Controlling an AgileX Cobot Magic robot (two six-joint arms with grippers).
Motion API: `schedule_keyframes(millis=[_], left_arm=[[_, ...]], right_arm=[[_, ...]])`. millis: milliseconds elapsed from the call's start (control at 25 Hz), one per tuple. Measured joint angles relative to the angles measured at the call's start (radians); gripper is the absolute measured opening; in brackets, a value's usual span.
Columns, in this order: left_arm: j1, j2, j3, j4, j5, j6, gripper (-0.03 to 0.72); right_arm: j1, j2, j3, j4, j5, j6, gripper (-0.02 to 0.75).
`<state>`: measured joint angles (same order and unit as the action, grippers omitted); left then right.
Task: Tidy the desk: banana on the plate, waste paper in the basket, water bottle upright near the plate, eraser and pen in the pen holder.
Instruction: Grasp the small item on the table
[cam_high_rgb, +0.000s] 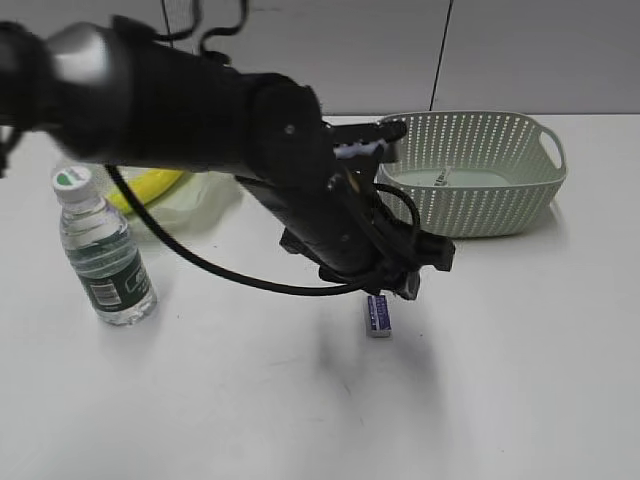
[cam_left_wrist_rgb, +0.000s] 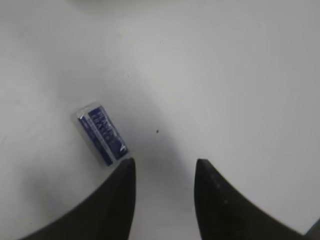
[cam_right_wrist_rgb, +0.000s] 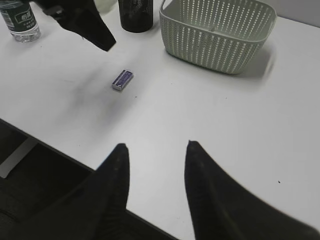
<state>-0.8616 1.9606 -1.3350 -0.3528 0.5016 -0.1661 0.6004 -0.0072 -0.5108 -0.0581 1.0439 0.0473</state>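
Left arm over the eraser, grip not yet lined up.

From my seat, the left gripper hangs above the desk with its jaws partly spread and empty — the eraser lies flat at about ten o'clock from them, just off the left fingertip, long axis running eleven to five. The right gripper, likewise half open and holding nothing, sits well apart — the left is plainly nearer.
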Motion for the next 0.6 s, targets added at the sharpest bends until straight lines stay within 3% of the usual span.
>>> schedule_keyframes(millis=[200,400,600], left_arm=[[-0.017,0.161,-0.226,0.284,0.261,-0.335,0.321],[-0.024,0.265,-0.396,0.329,0.381,-0.392,0.446],[-0.027,0.348,-0.477,0.335,0.478,-0.415,0.469]], right_arm=[[0.0,0.0,0.0,0.0,0.0,0.0,0.306],[0.0,0.0,0.0,0.0,0.0,0.0,0.302],[0.0,0.0,0.0,0.0,0.0,0.001,0.298]])
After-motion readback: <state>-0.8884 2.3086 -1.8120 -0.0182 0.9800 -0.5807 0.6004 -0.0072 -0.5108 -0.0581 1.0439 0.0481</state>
